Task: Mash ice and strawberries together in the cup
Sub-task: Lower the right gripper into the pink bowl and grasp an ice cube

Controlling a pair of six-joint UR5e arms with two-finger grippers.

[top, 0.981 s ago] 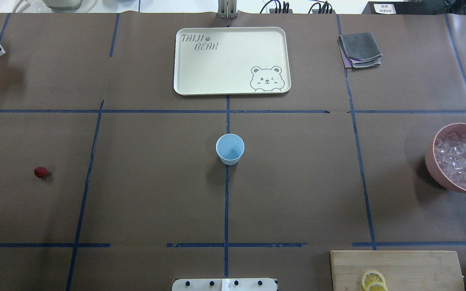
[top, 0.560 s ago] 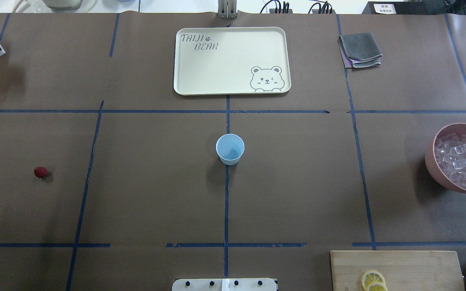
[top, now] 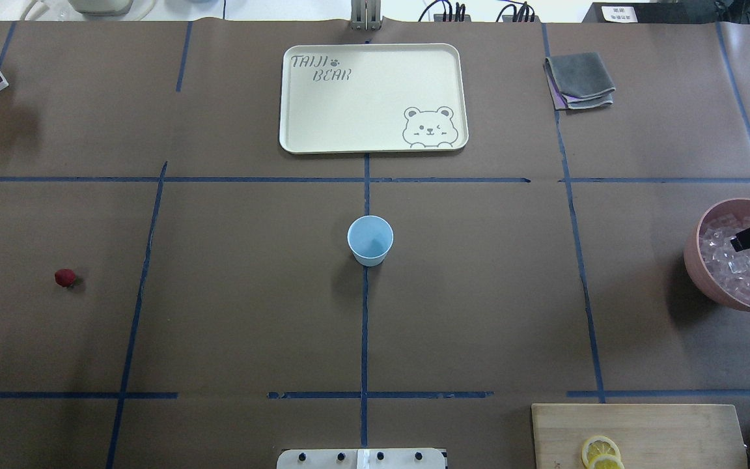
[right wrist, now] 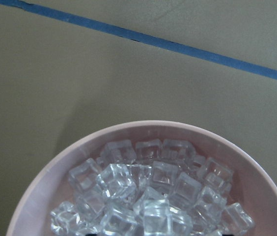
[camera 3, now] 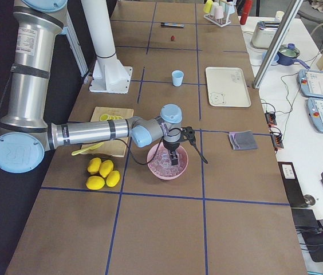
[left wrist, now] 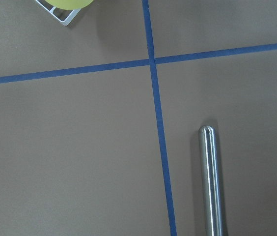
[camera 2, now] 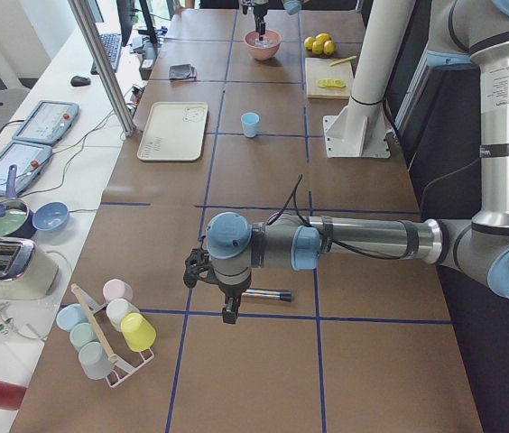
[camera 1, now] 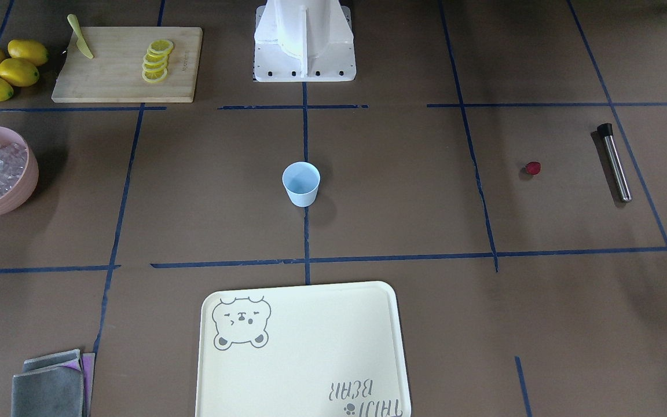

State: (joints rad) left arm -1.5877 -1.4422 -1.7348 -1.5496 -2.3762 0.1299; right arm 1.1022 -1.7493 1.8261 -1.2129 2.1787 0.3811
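Straight below our right gripper [camera 3: 173, 159] lies the ice [right wrist: 148, 196], heaped in a pink bowl [right wrist: 55, 172]. That gripper is open, just beginning to close. Well apart, at table centre, the blue cup [top: 370, 240] stands upright and looks empty. Further left, the strawberry [top: 65, 277] lies on the table, nearer our left gripper [camera 2: 227, 311], whose state is unclear. It hangs over a steel rod [camera 1: 614, 162] that points away from the robot. Beyond, a cream tray [top: 362, 111] reads "TAIJI BEAR".

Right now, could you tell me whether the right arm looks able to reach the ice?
Probably yes: the right tool hangs directly above the open pink bowl of ice, with nothing between them.
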